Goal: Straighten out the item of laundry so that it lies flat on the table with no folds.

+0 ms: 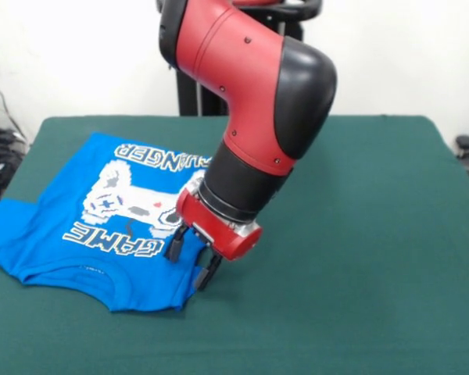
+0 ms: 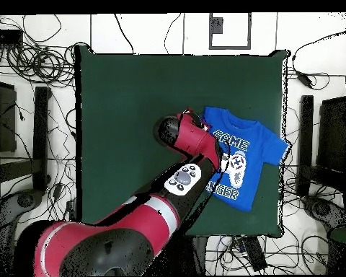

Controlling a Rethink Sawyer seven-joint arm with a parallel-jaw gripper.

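The blue T-shirt [image 1: 102, 215] lies on the green table [image 1: 359, 258] with its picture side up. You can see the white game controller picture [image 1: 129, 201] and the white words on it. In the front view the shirt sits at the table's left side, and one sleeve reaches right to the table's left edge. In the overhead view the same shirt [image 2: 242, 153] is by the table's right edge, with its sleeve close to that edge.

Most of the shirt looks spread out. The edge nearest the front camera is bunched up a bit, with a soft fold along it. The arm hides part of the shirt in both views, so I cannot tell how flat that part is.

The red and black arm [image 1: 258, 94] leans down over the shirt's corner. Its gripper [image 1: 190, 260] points down at the shirt's edge, next to the word "GAME". The two black fingers [image 1: 206, 273] are apart, with a gap between them, and the shirt's blue cloth is between them. The tips are at the cloth or very close to it, but I cannot tell if they touch it.

The rest of the table, away from the shirt, is plain green cloth. In the overhead view, black cables [image 2: 39, 61] lie on the floor around the table.
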